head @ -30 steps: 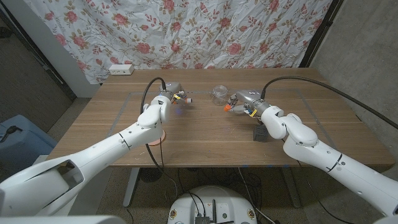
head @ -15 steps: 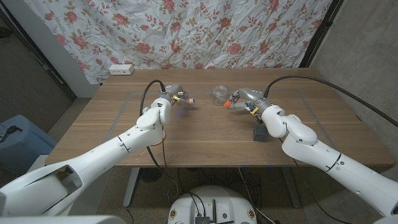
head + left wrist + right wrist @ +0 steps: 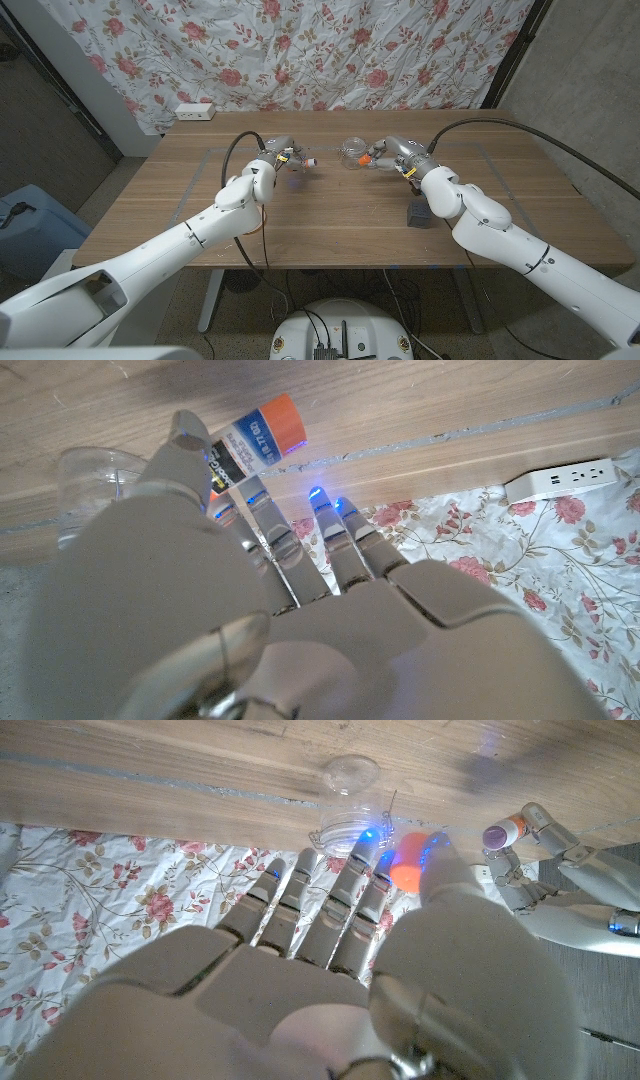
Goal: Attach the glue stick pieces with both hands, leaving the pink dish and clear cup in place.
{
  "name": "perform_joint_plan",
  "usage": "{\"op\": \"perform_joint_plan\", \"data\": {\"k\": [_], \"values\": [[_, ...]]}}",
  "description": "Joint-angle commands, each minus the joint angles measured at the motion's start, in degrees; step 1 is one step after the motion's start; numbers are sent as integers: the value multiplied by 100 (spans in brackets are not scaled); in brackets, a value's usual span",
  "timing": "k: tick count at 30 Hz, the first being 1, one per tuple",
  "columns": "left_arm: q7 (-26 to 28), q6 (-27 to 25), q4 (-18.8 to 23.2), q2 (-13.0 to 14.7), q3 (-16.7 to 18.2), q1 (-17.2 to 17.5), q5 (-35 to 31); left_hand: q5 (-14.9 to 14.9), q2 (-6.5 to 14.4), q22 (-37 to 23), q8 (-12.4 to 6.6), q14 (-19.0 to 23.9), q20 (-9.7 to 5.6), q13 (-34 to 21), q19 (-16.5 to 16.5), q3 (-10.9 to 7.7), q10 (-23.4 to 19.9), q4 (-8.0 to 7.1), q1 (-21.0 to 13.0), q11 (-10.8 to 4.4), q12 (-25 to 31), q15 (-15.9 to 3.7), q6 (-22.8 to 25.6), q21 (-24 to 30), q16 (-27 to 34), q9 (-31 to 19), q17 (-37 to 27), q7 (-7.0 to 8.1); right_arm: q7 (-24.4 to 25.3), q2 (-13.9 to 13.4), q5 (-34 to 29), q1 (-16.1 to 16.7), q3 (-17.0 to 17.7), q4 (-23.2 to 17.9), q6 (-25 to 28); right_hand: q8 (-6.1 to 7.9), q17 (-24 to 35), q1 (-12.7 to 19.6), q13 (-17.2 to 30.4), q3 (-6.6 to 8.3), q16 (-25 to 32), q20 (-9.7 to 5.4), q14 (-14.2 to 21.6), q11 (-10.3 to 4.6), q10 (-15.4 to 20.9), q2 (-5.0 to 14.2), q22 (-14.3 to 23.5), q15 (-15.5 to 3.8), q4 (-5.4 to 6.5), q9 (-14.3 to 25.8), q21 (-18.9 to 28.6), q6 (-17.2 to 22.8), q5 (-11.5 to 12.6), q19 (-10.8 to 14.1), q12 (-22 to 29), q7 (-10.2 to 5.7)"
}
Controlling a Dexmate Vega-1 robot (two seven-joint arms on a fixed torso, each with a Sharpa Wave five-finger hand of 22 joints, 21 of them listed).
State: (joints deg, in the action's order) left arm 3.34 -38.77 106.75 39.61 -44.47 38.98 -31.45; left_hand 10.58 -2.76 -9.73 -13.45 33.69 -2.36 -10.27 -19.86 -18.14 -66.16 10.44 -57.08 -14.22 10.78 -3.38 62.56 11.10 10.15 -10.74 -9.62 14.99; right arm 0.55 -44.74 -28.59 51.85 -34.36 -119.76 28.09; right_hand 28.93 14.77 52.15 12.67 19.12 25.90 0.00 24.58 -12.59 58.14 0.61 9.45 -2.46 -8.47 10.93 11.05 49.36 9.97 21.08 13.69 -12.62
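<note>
Above the far middle of the wooden table, the left hand holds the glue stick body, a blue-and-black-labelled tube with an orange end; its print is too small to read. The right hand pinches the small orange cap. The clear plastic cup stands between the hands, just beside the right one. A white power strip lies at the table's far left edge.
</note>
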Motion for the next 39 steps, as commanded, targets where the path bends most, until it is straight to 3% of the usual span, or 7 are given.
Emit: {"op": "perform_joint_plan", "data": {"k": [1, 21, 39], "values": [[192, 192, 146, 30, 67, 97, 302, 25, 451, -29, -13, 13, -106, -90, 8, -166, -576, -110, 480, 143, 25, -854, 510, 10, -7, -24, 1, -523, 244, -30, 572, 72, 108, -215, 174, -30, 16, -41, 16, -29, 35, 49, 32, 1, 51, 32, 25, -786, 15, 11, -14, 44, 37, -8, -22, -8], [600, 844, 104, -9, 374, 347, 1009, 26, 455, -32, 8, -8, -112, -89, 7, -197, -539, -114, 522, 143, 17, -848, 495, 14, -14, -21, 5, -543, 655, -16, 1053, -52, 47, -74, 93, -75, 12, -72, 40, -62, 37, 83, 27, 1, 60, 35, 26, -774, 13, -5, -2, 40, 44, 23, -28, -9], [815, 1143, -115, -214, 462, 331, 1515, 21, 453, -34, 43, -25, -98, -90, 23, -217, -502, -137, 615, 146, 13, -808, 441, 13, -16, -22, 9, -563, 871, 46, 913, -226, -178, -161, 433, -120, 11, -120, 60, -97, 36, 120, 12, 3, 62, 43, 28, -760, 24, -14, -9, 31, 46, 6, -35, -8]]}}
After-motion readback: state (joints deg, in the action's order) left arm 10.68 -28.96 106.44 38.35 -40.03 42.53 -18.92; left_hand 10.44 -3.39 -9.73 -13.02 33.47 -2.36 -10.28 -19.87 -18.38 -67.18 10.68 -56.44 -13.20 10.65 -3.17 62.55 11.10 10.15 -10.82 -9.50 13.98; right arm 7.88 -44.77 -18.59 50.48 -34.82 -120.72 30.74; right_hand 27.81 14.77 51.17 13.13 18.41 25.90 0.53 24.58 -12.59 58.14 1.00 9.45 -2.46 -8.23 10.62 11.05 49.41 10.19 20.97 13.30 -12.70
